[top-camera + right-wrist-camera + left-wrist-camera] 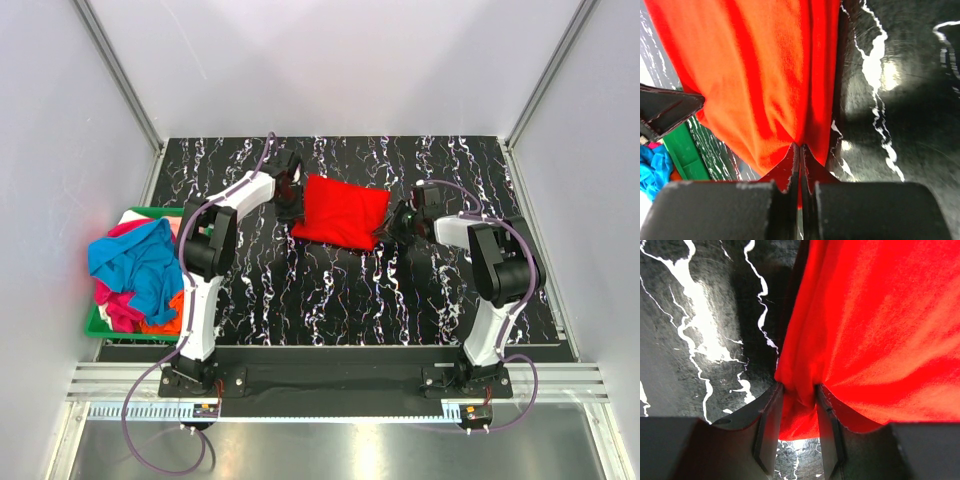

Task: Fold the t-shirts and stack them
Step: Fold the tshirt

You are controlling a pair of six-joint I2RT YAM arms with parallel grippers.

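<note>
A lab robot cell: white walls (330,60) on aluminium posts (121,75) behind the left claw (293,212) and right claw (393,226), marbled table (330,300) beneath them.

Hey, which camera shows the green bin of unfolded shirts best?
Top external view: the green bin and its pile of shirts show nearly whole. The right wrist view catches only a corner with blue cloth; the left wrist view shows none.

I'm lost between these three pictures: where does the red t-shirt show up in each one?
Top external: the red t-shirt lies folded at upper centre.
Left wrist: the red t-shirt fills the right side.
Right wrist: the red t-shirt fills the left and centre.
Shared landmark: the black, white-veined table under it, in all three.
</note>
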